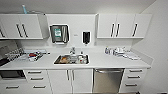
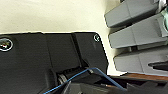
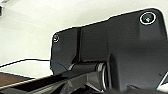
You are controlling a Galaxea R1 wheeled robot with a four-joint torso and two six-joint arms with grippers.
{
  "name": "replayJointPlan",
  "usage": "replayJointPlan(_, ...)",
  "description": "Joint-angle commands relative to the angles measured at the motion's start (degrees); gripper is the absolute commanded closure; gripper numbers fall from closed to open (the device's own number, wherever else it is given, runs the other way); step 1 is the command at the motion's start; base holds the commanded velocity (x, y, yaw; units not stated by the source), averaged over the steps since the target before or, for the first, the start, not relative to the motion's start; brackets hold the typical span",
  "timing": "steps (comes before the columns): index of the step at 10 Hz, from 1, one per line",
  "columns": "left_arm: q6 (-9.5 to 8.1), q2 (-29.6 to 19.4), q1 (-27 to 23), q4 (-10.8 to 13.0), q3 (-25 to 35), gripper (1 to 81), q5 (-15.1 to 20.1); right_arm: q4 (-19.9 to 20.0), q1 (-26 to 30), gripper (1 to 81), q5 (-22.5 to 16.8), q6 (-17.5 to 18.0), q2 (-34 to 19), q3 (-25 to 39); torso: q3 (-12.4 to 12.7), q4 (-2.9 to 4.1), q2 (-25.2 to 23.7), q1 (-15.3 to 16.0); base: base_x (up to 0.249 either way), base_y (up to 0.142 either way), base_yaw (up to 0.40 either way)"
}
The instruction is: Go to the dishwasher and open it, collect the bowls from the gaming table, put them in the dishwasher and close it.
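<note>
Dishes are seen in a rack (image 1: 18,53) at the left of the white bench (image 1: 105,61), a sink (image 1: 71,59) at its middle, and the dishwasher (image 1: 108,80) under its right part, door shut. Opening, bowl collection, loading and closing are judged undone. No writing can be read. Claw states cannot be told.

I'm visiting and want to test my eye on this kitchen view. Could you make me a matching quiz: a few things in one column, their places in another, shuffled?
Things:
1. dishwasher
2. sink
3. dish rack
4. soap dispenser

Places:
A. on the wall, between the upper cabinets
B. under the counter, right of the sink
C. sunk into the middle of the counter
D. on the counter's left end

Pairs: 1-B, 2-C, 3-D, 4-A
</note>
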Motion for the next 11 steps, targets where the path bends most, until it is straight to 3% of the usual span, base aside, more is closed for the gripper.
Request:
replayJointPlan(1, 0.18, -0.71, -3.05, 0.60, 1.75, 1.0, 2.72, -0.28, 3.03, 1.0, -2.86, -0.03, -0.61, 1.12, 0.00, 0.00, 0.00, 0.00, 0.134, 0.000, 0.000)
replayJointPlan(11, 0.18, -0.79, -3.13, 0.52, 1.75, 1.0, 2.72, -0.37, 3.12, 1.0, -2.86, -0.03, -0.52, 1.12, 0.00, 0.00, -0.04, -0.07, 0.132, 0.000, 0.000)
